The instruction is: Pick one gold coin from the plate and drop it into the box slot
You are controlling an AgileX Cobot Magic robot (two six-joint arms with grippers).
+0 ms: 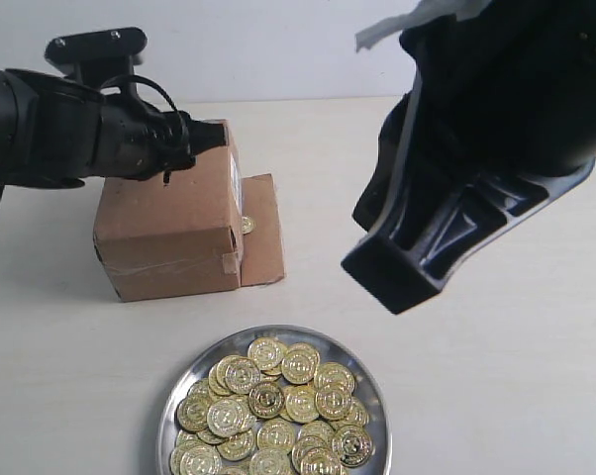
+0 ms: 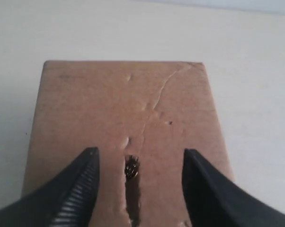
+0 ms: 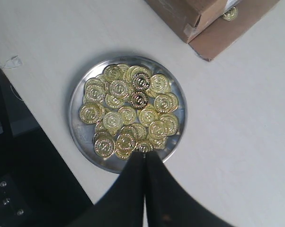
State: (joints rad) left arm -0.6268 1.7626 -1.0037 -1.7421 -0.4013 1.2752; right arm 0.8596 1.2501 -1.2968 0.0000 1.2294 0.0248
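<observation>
Coin point(image 2: 131, 168) lodged in slot point(image 2: 132, 198) on box point(image 2: 85, 104) top
We see left gripper point(image 2: 140, 152) wide above the box, right gripper point(image 3: 145, 158) closed, off the box toward plate point(image 3: 72, 118).

A pale cream table point(image 1: 496, 396) lies under the right gripper point(image 3: 145, 155). Near its edge, well apart from that gripper, sits a small white scrap point(image 3: 11, 61) (thread or tape, too small to tell).
</observation>
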